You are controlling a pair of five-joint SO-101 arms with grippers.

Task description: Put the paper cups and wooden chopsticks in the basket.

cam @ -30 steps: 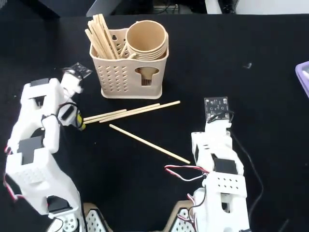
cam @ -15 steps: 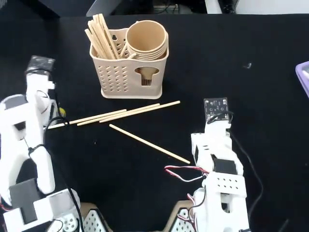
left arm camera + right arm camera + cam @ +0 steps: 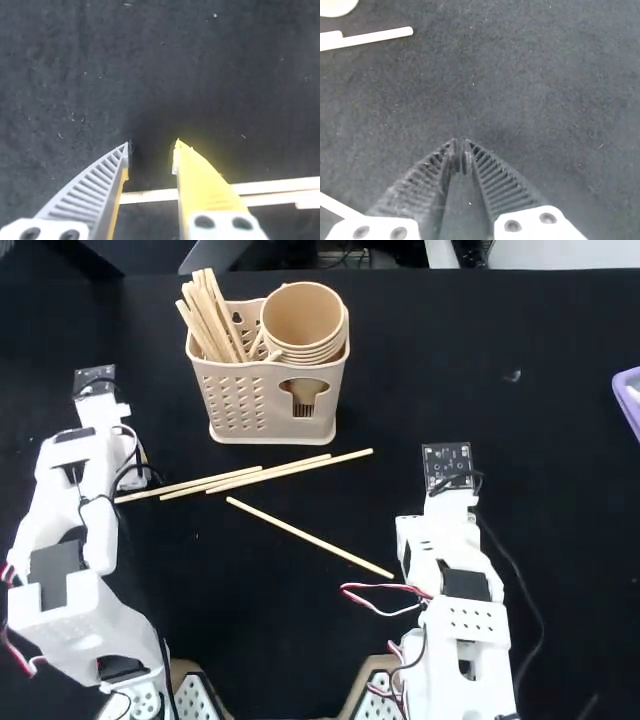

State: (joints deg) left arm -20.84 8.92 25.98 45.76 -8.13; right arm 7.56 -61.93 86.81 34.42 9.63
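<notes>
Black table (image 3: 540, 440): wide bare stretch from 1 to 4 o'clock, lilac object (image 3: 628, 400) at the 3 o'clock edge. Basket (image 3: 265, 405) upright at 11 o'clock, holding stacked paper cups (image 3: 303, 320) and a bundle of chopsticks (image 3: 205, 310). Loose chopsticks (image 3: 250, 475) lie flat at the basket's 6 o'clock, single chopstick (image 3: 310, 537) just beyond them.

Left gripper (image 3: 151, 147), 9 o'clock: fingers slightly apart, gripping nothing. One chopstick's end crosses the gap behind the tips.

Right gripper (image 3: 459, 146), 5 o'clock: tips together, empty, over bare table.
</notes>
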